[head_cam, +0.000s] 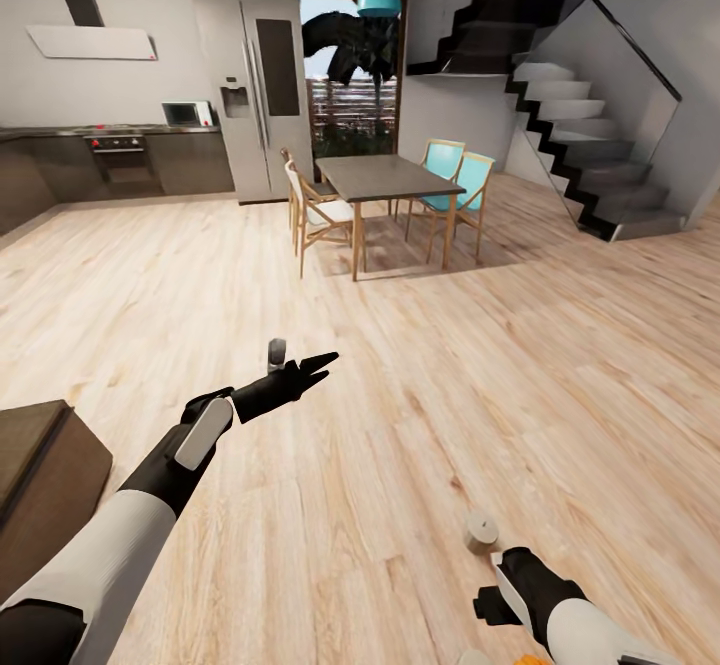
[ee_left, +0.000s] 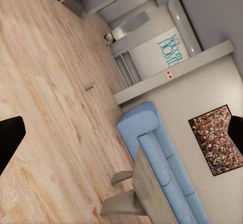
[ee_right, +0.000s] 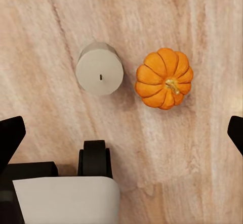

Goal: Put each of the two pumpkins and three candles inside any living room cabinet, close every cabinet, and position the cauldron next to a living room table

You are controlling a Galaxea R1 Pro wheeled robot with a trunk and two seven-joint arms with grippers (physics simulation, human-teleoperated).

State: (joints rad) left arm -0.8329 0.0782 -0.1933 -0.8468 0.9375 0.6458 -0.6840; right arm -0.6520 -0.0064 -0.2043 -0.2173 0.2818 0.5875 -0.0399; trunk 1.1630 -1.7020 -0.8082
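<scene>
The right gripper (ee_right: pixel 121 128) hangs over the wooden floor (head_cam: pixel 420 365) with its jaws spread wide and nothing between them; in the right wrist view one candle (ee_right: pixel 99 68) and one pumpkin (ee_right: pixel 164 78) stand on the boards just beside each other, not touching, both ahead of the open fingertips; the candle is upright with its wick on top, so it has no long axis to align with, and the pumpkin sits stem up. In the head view the same candle (head_cam: pixel 481 532) is close to the right wrist, and a second candle (head_cam: pixel 276 354) stands near that wrist too; the left gripper (head_cam: pixel 318 366) is open and empty too; I judge the right arm is nearer for the pair and for the single candle. Counted: two candles, one pumpkin; part of a dark-brown cabinet (head_cam: pixel 45 475) shows at the left.
</scene>
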